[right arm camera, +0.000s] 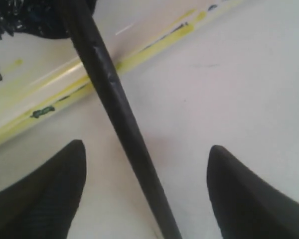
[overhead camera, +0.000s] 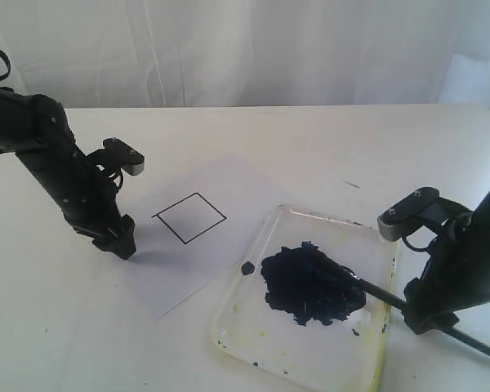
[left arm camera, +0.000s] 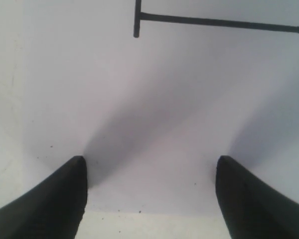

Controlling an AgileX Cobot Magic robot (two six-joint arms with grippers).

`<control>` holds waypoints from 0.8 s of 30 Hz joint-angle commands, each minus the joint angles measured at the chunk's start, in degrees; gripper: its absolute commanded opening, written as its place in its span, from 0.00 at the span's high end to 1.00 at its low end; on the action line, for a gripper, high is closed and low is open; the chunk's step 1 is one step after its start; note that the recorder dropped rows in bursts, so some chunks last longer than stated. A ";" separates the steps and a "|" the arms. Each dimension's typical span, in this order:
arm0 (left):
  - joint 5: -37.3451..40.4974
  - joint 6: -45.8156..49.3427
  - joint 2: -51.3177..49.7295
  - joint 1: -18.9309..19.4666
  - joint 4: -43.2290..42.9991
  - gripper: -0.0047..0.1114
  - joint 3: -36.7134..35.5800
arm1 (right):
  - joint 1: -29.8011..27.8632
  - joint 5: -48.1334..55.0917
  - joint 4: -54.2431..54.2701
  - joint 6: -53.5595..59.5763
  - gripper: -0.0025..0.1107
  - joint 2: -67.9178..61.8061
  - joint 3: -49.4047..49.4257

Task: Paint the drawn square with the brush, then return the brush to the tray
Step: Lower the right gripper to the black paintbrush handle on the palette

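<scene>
The drawn square (overhead camera: 189, 217) is an unpainted black outline on the white paper sheet (overhead camera: 229, 188); one side of it shows in the left wrist view (left arm camera: 219, 21). My left gripper (overhead camera: 119, 238) (left arm camera: 149, 164) stands open, tips down at the sheet's near-left edge, nothing between them. The brush (overhead camera: 425, 320) (right arm camera: 104, 84) lies with its tip in the paint blob (overhead camera: 310, 286) of the clear tray (overhead camera: 229, 331) and its handle across the tray's right rim onto the table. My right gripper (overhead camera: 429, 314) (right arm camera: 145, 149) is open and straddles the handle without touching it.
The tray's yellow-stained rim (right arm camera: 154, 42) lies just ahead of my right fingers. A small paint drop (overhead camera: 247, 267) sits by the tray's left edge. White table (overhead camera: 367, 147) around, a white curtain behind.
</scene>
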State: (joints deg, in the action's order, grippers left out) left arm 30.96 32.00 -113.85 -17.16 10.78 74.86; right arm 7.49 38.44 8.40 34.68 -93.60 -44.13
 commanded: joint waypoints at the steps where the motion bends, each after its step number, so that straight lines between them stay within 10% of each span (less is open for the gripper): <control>1: 3.17 -0.25 -0.44 -0.22 0.66 0.32 -0.90 | 0.09 -0.30 0.52 4.27 0.42 -2.22 0.19; 24: 3.17 -0.25 -0.55 -0.22 0.66 0.32 -0.90 | 0.09 2.02 -7.62 10.04 0.42 -3.09 1.02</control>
State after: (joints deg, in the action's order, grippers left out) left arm 30.96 32.00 -113.85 -17.16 10.88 74.86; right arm 7.49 40.25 1.53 44.50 -96.77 -43.87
